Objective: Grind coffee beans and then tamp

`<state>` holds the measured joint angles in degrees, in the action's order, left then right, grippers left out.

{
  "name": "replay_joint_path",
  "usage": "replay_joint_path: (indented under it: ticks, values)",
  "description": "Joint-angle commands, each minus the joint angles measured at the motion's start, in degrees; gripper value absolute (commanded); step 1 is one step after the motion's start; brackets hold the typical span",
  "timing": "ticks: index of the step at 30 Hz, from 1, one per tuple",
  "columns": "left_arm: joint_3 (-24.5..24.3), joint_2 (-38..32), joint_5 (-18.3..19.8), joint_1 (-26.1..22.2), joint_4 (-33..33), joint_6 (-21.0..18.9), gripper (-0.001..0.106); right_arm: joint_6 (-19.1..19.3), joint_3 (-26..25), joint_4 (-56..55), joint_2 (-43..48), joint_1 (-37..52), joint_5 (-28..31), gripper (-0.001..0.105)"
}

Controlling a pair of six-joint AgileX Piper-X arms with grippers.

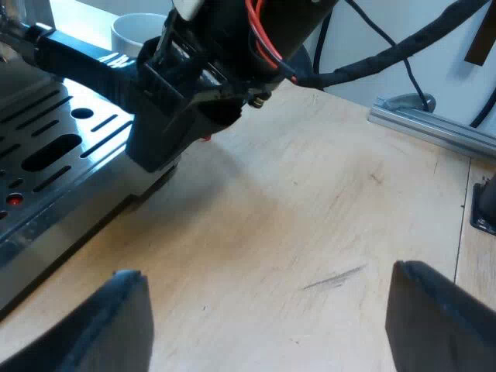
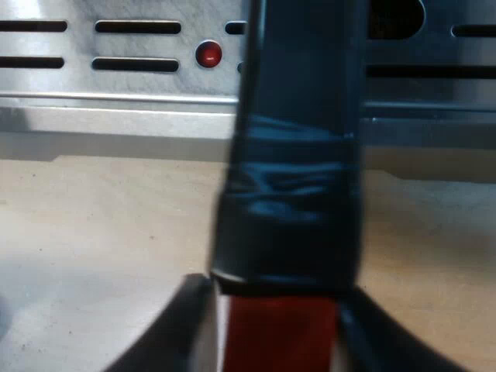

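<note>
Black fingers (image 2: 182, 333) of the right gripper (image 2: 275, 298) clamp the holder's dark handle (image 2: 298, 155) at its red end (image 2: 275, 337), by the espresso machine's slotted tray (image 2: 116, 101). Beside that tray the left gripper (image 1: 267, 275) hangs over the wooden table (image 1: 310, 194), spread wide and empty. A white mug (image 1: 136, 31) stands beyond the handle.

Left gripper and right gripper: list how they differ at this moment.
The left gripper is open and empty; the right gripper is shut on the dark, red-ended handle. The left gripper hangs over the wooden table; the right gripper sits at the slotted tray of the espresso machine. Both are black.
</note>
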<state>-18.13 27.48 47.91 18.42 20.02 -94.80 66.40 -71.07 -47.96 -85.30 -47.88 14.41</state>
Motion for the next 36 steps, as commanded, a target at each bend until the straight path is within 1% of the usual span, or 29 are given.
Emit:
replay_joint_path:
  ticks: [1,3,22,27,31,36]
  values:
    - [0.0,-0.1,0.8,0.0,-0.7,-0.5,0.065,0.1,0.1,-0.3,0.1,0.4,-0.1,0.009]
    - [0.0,-0.1,0.8,0.0,-0.7,-0.5,0.065,0.1,0.1,-0.6,0.1,0.4,-0.1,0.000]
    - [0.0,-0.1,0.8,0.0,-0.7,-0.5,0.065,0.3,0.1,-0.6,0.1,0.2,-0.1,0.000]
    - [0.0,-0.1,0.8,0.0,-0.7,-0.8,0.065,0.0,0.1,-0.7,0.5,0.2,-0.1,0.000]
    - [0.0,-0.1,0.8,0.0,-0.7,-0.9,0.065,-1.5,0.1,-0.9,1.8,0.2,0.4,0.000]
    - [0.0,-0.1,0.8,0.0,-0.7,-0.9,0.065,-1.5,0.2,-1.1,2.5,0.2,0.4,0.000]
